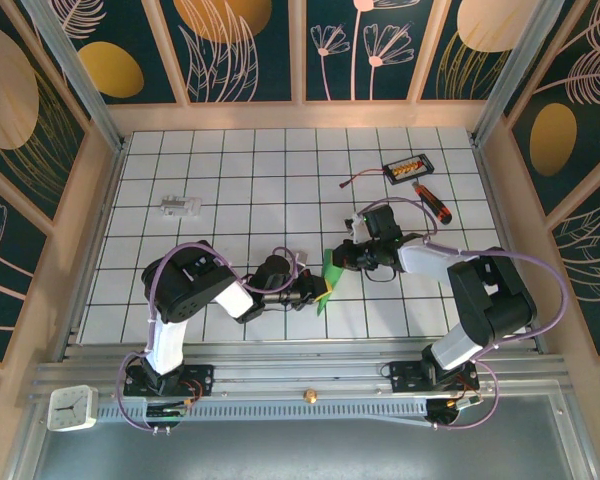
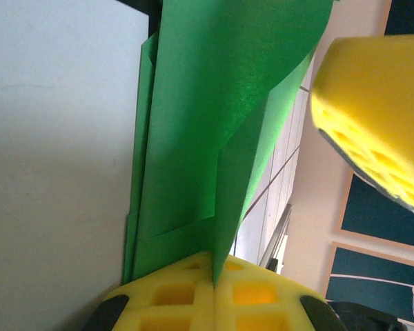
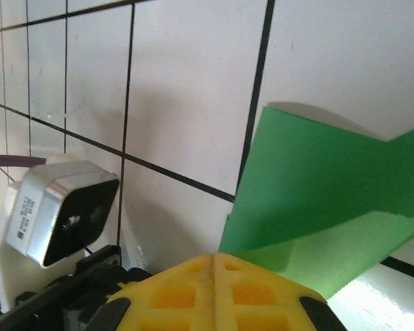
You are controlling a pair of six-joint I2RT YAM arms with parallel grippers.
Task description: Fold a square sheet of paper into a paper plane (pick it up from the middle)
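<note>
Square sheet of paper (image 1: 329, 272): bright green, creased into narrower layered shape, standing on edge. Position: left of black box (image 1: 408, 168) and nearer to arm bases, well apart from box. Left gripper (image 1: 322, 293): yellow pads (image 2: 262, 310) clamped on sheet's lower end. Right gripper (image 1: 336, 261): pads (image 3: 262, 279) pressed together, sheet's corner at tips; grip on sheet not determinable. Screwdriver (image 1: 435, 203): just beside box, on nearer side. Small clear item (image 1: 180, 207): far left of box, on tiled table (image 1: 230, 180).
</note>
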